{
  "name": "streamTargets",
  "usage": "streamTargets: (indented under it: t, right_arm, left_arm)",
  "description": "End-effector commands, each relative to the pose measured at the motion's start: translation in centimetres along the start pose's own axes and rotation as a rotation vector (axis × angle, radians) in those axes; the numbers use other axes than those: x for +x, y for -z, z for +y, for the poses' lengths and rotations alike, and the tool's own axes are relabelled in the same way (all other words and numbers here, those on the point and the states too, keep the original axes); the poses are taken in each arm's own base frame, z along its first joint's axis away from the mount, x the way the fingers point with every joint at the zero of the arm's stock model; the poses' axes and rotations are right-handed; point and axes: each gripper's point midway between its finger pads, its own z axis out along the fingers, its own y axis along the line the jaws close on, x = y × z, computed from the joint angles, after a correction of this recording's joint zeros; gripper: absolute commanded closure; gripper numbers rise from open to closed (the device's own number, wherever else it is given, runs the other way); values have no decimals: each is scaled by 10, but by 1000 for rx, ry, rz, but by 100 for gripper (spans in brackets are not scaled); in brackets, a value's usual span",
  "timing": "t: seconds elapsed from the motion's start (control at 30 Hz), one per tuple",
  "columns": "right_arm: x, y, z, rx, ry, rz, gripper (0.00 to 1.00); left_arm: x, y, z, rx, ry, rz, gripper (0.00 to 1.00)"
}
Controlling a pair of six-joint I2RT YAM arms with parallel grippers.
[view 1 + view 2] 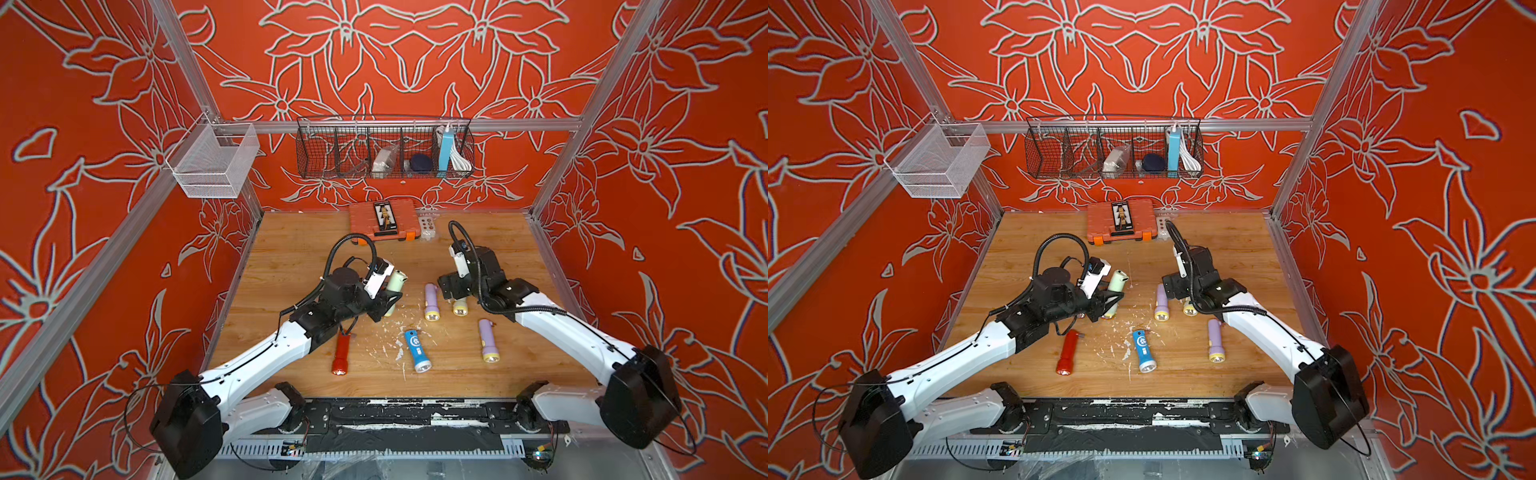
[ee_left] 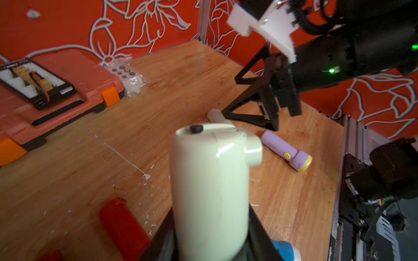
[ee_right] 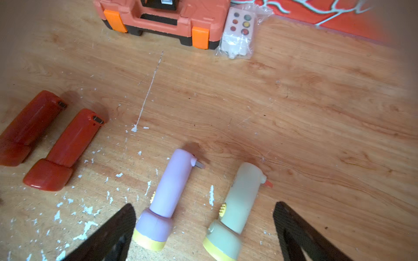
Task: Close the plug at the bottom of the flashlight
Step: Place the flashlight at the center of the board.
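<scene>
Bench (image 1: 498, 374) is carrying scattered flashlights. I'm seeing my left claw (image 1: 388, 297) clamping the pale green flashlight (image 2: 210, 180) above it, tail end tilting upward. My right claw (image 3: 204, 204) is hanging spread wide over a lavender flashlight (image 3: 169, 187) and a second green flashlight (image 3: 239, 196), which are lying side by side.

Lab robot cell; aluminium frame (image 1: 399, 124), printed walls (image 1: 83, 174)

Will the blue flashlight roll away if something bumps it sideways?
Maybe a little: the blue flashlight looks rounded and lies on its side on the flat table. Its wider head would likely make it curve, not roll straight. It looks like stiff plastic.
</scene>
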Motion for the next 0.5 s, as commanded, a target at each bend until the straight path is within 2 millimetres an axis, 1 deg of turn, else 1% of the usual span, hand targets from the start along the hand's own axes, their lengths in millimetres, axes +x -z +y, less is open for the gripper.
streamTargets:
  t: [0.0, 0.07, 0.17, 0.33, 0.47]
  right_arm:
    - [-3, 6, -23, 111, -27, -61, 2]
    - [0, 10, -35, 150, -53, -77, 2]
    - [3, 15, -46, 167, -107, -114, 2]
    - [8, 22, -57, 184, -149, -141, 2]
    - [7, 26, -61, 187, -166, -155, 2]
  left_arm:
    - [-8, -6, 16, -110, 136, 27, 100]
    - [-11, -14, 22, -151, 216, 54, 100]
    - [-8, -30, 34, -238, 347, 107, 100]
    - [15, -55, 53, -375, 459, 238, 100]
    - [33, -71, 57, -412, 494, 333, 100]
